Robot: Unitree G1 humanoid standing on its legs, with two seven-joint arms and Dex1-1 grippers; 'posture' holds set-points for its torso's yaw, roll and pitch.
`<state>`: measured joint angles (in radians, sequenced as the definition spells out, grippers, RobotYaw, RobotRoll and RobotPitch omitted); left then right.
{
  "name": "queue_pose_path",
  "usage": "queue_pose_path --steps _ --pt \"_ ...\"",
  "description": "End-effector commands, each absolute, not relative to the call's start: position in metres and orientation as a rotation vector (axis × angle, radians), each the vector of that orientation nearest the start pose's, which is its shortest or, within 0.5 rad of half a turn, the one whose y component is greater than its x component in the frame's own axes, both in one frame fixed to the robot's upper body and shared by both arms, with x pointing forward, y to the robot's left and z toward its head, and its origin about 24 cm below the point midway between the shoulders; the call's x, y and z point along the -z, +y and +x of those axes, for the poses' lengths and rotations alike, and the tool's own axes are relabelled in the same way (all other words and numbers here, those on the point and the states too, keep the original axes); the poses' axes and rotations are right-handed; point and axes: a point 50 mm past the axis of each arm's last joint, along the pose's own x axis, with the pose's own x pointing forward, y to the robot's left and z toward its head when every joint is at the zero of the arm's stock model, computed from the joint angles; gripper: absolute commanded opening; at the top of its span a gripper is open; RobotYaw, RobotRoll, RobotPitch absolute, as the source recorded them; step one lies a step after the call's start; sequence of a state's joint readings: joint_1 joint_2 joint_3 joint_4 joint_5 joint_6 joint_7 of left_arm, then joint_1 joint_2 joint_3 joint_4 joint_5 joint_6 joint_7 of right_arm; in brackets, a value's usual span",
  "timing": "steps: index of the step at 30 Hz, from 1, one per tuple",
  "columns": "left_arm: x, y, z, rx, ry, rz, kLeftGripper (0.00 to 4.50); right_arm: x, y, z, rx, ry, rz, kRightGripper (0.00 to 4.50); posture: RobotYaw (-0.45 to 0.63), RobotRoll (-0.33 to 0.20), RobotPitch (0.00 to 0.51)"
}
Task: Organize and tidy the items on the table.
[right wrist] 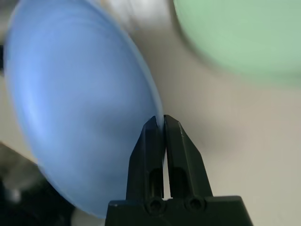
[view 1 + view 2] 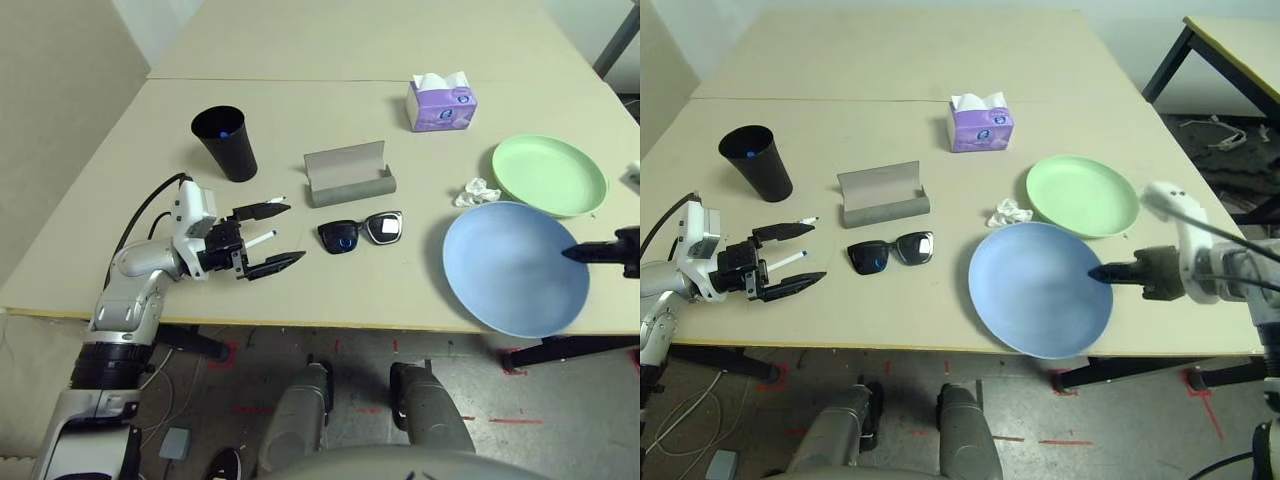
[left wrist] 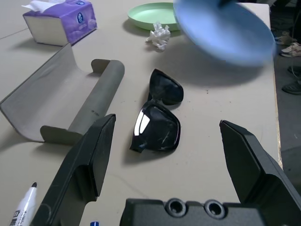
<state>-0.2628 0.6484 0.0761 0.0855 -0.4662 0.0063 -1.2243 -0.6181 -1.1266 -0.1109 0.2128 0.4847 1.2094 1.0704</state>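
The right gripper point(image 2: 1102, 272) pinches the rim of the smooth, round light-blue plate point(image 2: 1040, 288), apparently tilted off the table point(image 2: 890, 60). Ahead of the left gripper point(image 2: 285, 236), jaws wide apart, glossy black sunglasses point(image 2: 361, 232) lie lengthwise.

Crowded near half, open far half

The far surface point(image 2: 900, 50) beyond the seam is bare. Nearer, the black cup point(image 2: 758, 162), grey case point(image 2: 882, 196), sunglasses point(image 2: 891, 251) and tissue box point(image 2: 981, 123) leave gaps between them. At right, the lifted blue plate point(image 2: 1040, 288) overhangs the front edge, with the tissue point(image 2: 1008, 212) and green plate point(image 2: 1082, 195) close behind.
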Motion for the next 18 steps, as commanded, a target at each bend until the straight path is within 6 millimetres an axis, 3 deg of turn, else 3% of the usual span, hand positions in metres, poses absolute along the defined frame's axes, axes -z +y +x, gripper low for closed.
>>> queue_pose_path --steps 1,10,18 --pt "-0.129 0.223 0.266 1.158 -0.072 0.279 4.5 -0.23 -0.329 0.286 -0.427 0.543 0.077 0.02 -0.14 0.0 0.195" --pt "-0.125 0.222 0.264 1.154 -0.067 0.286 4.5 -0.241 -0.354 0.317 -0.09 0.311 0.184 0.02 -0.13 0.0 0.193" --pt "-0.126 0.224 0.263 1.151 -0.062 0.299 4.5 -0.232 -0.383 0.322 0.151 0.286 0.136 0.02 -0.12 0.0 0.193"
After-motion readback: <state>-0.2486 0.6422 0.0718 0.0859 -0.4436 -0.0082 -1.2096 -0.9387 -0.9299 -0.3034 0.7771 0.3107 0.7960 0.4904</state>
